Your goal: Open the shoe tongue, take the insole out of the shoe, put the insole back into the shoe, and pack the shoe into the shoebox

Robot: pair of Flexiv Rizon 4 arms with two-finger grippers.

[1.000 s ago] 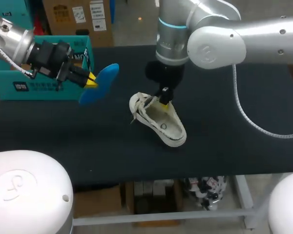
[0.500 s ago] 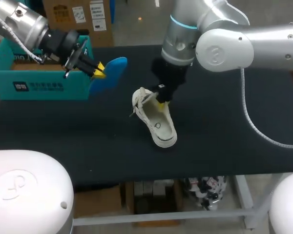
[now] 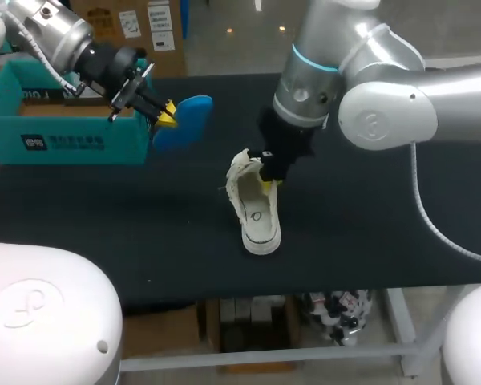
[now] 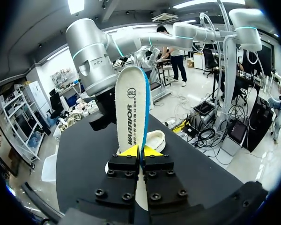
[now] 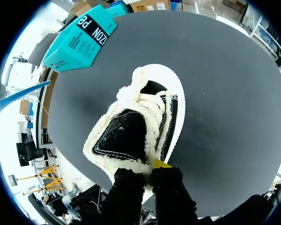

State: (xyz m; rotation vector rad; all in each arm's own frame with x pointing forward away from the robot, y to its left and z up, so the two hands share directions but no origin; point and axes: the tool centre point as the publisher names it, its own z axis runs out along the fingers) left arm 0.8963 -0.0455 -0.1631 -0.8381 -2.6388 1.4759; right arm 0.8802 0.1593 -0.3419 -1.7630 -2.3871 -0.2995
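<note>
A white shoe (image 3: 255,204) with fleece lining lies on the black table (image 3: 144,233), its open mouth facing up. My right gripper (image 3: 266,172) is shut on the fleecy edge at the shoe's far end. In the right wrist view the shoe (image 5: 140,117) fills the space ahead of that gripper (image 5: 152,166), which pinches the lining. My left gripper (image 3: 167,115) hangs above the table beside the shoebox, shut on the blue insole (image 3: 186,120). In the left wrist view the insole (image 4: 131,110) stands upright out of the gripper (image 4: 140,151), with the shoe (image 4: 155,139) beyond it.
The teal shoebox (image 3: 64,132) stands at the table's far left, open side up, also seen as the shoebox (image 5: 79,40) beyond the shoe. The blue insole's edge (image 5: 23,93) shows off to the shoe's side. Bare tabletop lies in front of and right of the shoe.
My right gripper has swung the shoe round so its length points toward the table's front edge. My left gripper has carried the insole slightly right and farther back.
</note>
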